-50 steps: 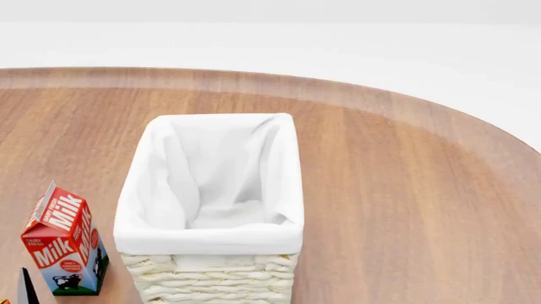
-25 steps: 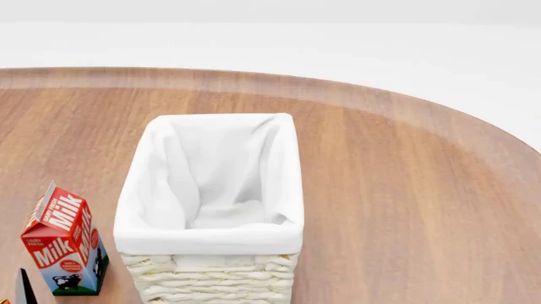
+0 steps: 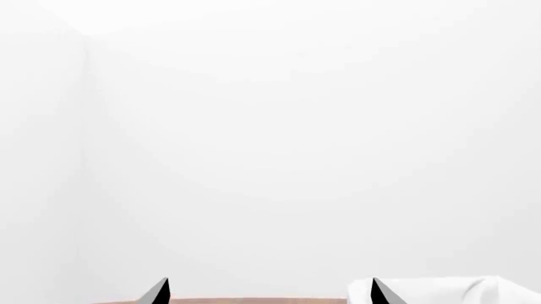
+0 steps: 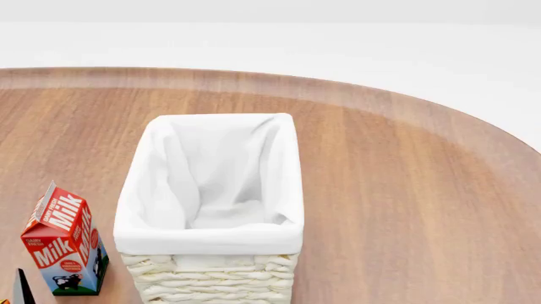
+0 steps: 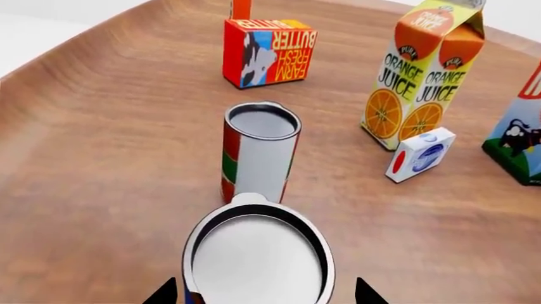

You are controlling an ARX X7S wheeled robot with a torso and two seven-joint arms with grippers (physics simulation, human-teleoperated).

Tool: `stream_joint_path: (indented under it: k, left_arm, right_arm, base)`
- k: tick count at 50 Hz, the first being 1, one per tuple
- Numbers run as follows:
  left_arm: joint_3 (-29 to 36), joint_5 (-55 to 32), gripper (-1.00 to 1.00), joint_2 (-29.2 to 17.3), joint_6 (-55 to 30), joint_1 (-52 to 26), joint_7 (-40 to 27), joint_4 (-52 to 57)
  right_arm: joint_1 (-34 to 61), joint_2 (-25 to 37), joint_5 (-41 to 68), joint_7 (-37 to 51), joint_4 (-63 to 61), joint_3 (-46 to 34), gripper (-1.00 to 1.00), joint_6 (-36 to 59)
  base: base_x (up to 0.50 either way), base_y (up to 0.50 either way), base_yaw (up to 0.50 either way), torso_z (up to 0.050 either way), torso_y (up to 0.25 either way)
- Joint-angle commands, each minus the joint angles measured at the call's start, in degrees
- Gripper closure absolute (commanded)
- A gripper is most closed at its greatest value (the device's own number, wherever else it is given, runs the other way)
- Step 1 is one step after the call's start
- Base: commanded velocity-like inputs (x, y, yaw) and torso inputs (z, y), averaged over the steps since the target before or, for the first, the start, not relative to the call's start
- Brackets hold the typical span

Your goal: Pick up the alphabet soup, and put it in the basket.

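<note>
My right gripper [image 5: 258, 297] is sitting low over the table [image 5: 101, 164], fingers spread apart, only the two dark fingertips [image 5: 161, 294] showing at the frame edge. The alphabet soup [image 5: 258, 263] is standing upright right between them, long axis vertical, pale silvery top facing my wrist camera. A sliver of blue label is showing on its side. I cannot tell if the pads are touching the can walls; probably just flanking it, not clamped.

Just beyond it, a red-and-green can [image 5: 260, 152] is standing upright too, very near the soup, open-looking silvery top up. Farther on: butter box [image 5: 268, 52], orange juice carton [image 5: 427, 76], a small white box [image 5: 420, 154] lying beside the juice, and a milk carton [image 5: 517, 136] at the edge.

My left gripper [image 3: 268, 294] is pointing out at blank white background, two dark tips wide apart, nothing between them. A bit of white cloth is peeking in beside one tip.

In the head view neither arm is showing. The basket [image 4: 210, 237] is sitting on the table, long side running away from me, white lining folded over the rim, holding nothing but the cloth. The milk carton is standing upright just beside it on my left.
</note>
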Motion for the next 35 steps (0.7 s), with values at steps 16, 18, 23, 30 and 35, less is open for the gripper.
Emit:
stream_joint_path:
  k: [16, 18, 23, 30, 35]
  left_arm:
    - [-0.1, 0.3, -1.00, -0.4, -0.1, 0.5, -0.6, 1.0]
    - [-0.1, 0.3, -1.00, -0.4, -0.1, 0.5, -0.7, 0.9]
    - [0.0, 0.3, -1.00, -0.4, -0.1, 0.4, -0.7, 0.7]
    - [0.1, 0.5, -1.00, -0.4, -0.1, 0.4, -0.8, 0.7]
    - [0.0, 0.5, -1.00, -0.5, -0.1, 0.4, -0.9, 0.7]
  right_arm:
    - [2.1, -3.6, 0.7, -0.8, 6.5, -0.6, 1.00, -0.2]
    - [2.1, -3.6, 0.9, -0.8, 6.4, -0.6, 1.00, -0.3]
    - [1.9, -3.8, 2.5, -0.5, 5.6, 0.2, 1.00, 0.4]
    - [0.6, -2.7, 3.6, 1.0, 1.9, 1.1, 1.00, 0.6]
    - [-1.4, 0.6, 5.2, 2.2, -6.4, 2.1, 1.00, 2.8]
  base:
    - [0.00, 0.00, 0.00, 0.000, 0.000]
    - [0.00, 0.00, 0.00, 0.000, 0.000]
    - [0.00, 0.00, 0.00, 0.000, 0.000]
    - [0.00, 0.00, 0.00, 0.000, 0.000]
    - [0.00, 0.00, 0.00, 0.000, 0.000]
